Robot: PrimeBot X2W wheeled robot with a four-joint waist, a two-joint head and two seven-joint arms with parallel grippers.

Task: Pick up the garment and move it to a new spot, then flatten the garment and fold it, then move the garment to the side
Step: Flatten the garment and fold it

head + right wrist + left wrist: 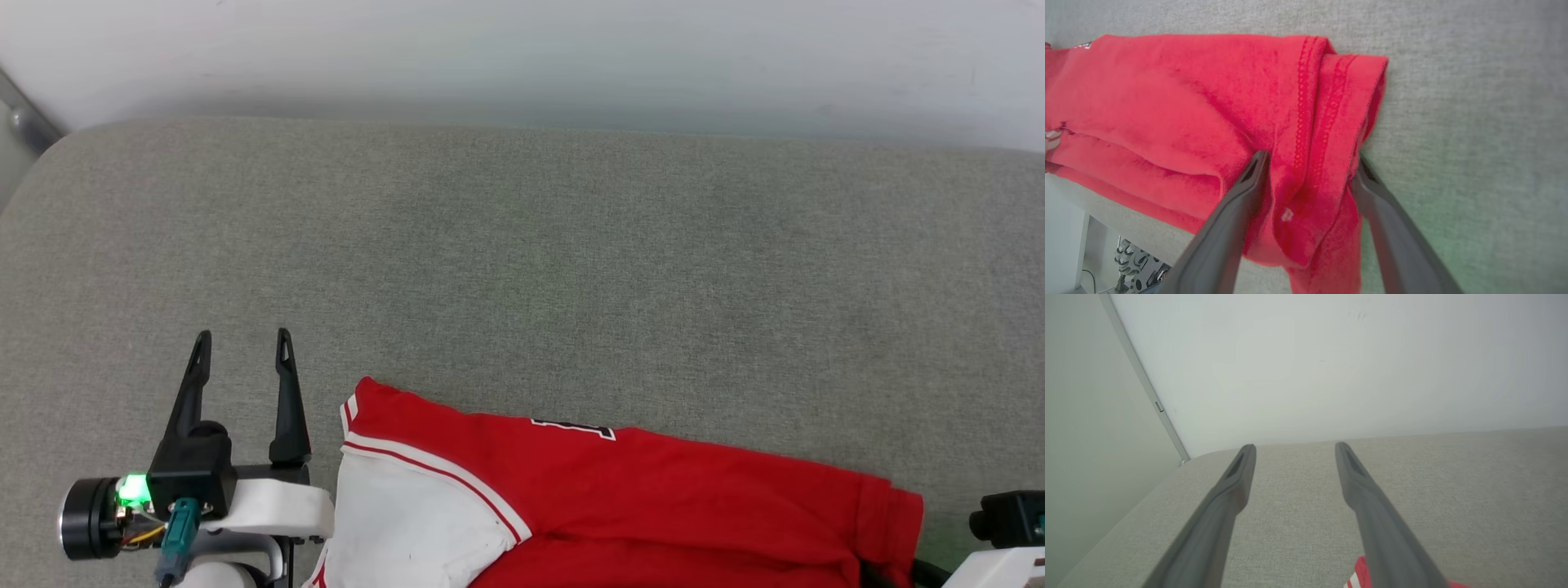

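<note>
Straddling the hem of the garment (pixel 1188 94), my right jaws stand wide, left jaws wide and empty; flattening and folding apparently remain.

red over the garment (pixel 620 490), with a white sleeve (pixel 408 523) edged in thin red stripes and a black, white-outlined print (pixel 571 427). speckled grey weave on the cushion (pixel 522 269). dark grey on left gripper (pixel 242 335) and right gripper (pixel 1310 158). green at the wrist light (pixel 131 488).

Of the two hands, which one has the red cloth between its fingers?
The right hand: its open fingers straddle the red hem of the garment. The left hand is open too, with bare grey surface between its fingers.
</note>
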